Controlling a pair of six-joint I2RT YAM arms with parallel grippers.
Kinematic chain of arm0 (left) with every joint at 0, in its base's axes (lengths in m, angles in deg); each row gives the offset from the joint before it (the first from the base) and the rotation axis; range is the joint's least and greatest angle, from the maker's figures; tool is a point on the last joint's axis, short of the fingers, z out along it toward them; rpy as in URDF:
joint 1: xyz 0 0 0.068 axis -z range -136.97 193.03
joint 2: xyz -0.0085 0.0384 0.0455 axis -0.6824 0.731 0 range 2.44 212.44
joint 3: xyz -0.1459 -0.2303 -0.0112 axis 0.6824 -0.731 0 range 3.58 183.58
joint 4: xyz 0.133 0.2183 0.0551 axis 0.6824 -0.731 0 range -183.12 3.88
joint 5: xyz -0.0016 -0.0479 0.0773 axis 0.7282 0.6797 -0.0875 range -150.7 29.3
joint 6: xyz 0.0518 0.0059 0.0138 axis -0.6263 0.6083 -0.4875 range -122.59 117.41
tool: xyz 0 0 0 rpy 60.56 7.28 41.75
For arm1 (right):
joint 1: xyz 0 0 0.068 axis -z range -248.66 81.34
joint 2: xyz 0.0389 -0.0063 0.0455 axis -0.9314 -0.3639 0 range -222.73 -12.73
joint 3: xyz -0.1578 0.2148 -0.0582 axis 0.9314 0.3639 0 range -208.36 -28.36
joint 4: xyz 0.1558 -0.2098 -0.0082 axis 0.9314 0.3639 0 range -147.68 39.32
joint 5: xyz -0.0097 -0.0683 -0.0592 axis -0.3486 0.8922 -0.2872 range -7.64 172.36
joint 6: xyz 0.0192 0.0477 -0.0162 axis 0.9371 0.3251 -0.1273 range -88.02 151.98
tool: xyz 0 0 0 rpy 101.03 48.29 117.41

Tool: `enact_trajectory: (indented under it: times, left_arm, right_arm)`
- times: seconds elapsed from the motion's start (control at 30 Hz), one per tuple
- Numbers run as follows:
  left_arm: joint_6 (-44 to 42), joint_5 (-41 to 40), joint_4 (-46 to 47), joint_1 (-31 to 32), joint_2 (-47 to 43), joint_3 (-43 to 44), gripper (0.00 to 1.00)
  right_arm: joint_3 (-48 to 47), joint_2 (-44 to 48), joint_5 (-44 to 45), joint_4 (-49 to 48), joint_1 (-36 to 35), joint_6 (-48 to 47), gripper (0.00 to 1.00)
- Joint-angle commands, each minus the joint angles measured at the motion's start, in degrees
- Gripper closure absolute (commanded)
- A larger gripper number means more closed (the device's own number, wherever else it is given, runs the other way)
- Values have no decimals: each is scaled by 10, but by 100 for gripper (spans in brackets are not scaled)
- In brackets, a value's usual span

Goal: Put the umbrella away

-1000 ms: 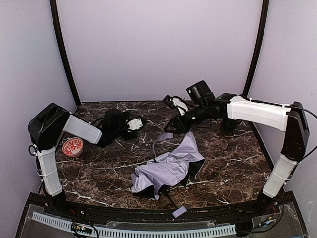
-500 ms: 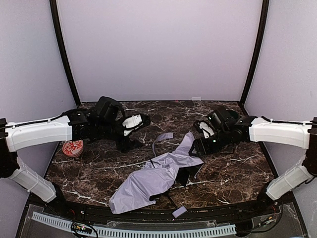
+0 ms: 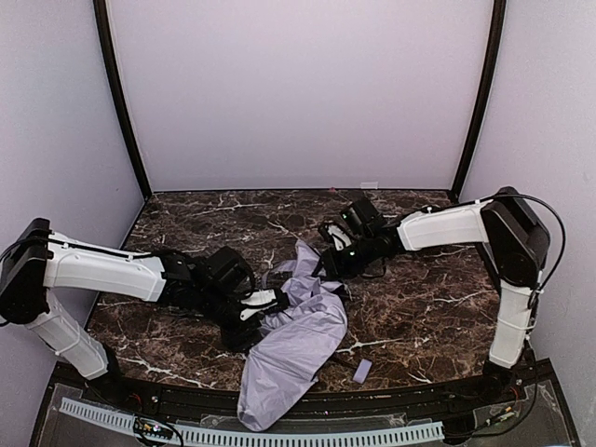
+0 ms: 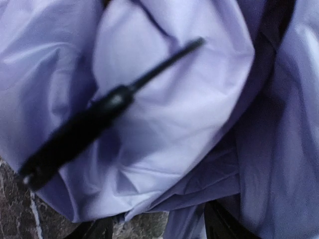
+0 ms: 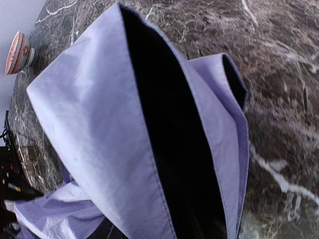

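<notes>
Umbrella (image 3: 300,343) apparently against left gripper (image 3: 264,304)

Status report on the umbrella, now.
Left gripper and right gripper both at the umbrella, jaws hidden, grip unclear. It lies crumpled on the table, not folded up. Red dish off to the side, clear.

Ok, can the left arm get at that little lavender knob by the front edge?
Probably not straight away: the umbrella lies bunched between the left gripper and the knob, so it would have to go over or around.

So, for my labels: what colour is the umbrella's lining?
Black lining, best in right wrist view.
</notes>
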Motion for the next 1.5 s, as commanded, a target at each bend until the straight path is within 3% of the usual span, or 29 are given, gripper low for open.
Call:
enact_trajectory:
  times: [0.0, 0.27, 0.37, 0.53, 0.67, 0.87, 0.97, 1.1, 1.13, 1.37, 1.47]
  left_arm:
    - [3, 11, 79, 38, 3, -5, 35]
    - [-126, -118, 8, 87, -157, 10, 26]
    - [-192, -121, -29, 147, -191, 29, 21]
    - [-253, -35, -14, 232, -142, 13, 18]
    - [-302, -24, 26, 250, -77, -1, 12]
    - [-336, -40, 173, 260, -30, -43, 14]
    - [-339, -81, 258, 262, -19, -66, 28]
    - [-292, -144, 330, 261, -28, -64, 88]
    - [-280, -152, 339, 260, -32, -62, 99]
    - [-103, -123, 385, 182, -68, -63, 100]
    - [-40, -152, 417, 150, -63, -73, 100]
  right_arm:
    - [-68, -57, -10, -1, -5, -20, 64]
    - [-133, -121, -69, 49, -14, -116, 63]
    - [-156, -137, -65, 62, -14, -126, 63]
    - [-183, -157, -58, 68, -14, -122, 62]
    - [-192, -163, -54, 70, -14, -116, 62]
    - [-186, -160, -60, 68, -19, -109, 62]
    - [-178, -161, -60, 65, -25, -110, 62]
    - [-163, -153, -72, 62, -34, -120, 62]
    - [-156, -150, -77, 59, -37, -124, 63]
    - [-129, -140, -109, 51, -55, -158, 67]
    - [-125, -140, -116, 50, -61, -167, 69]
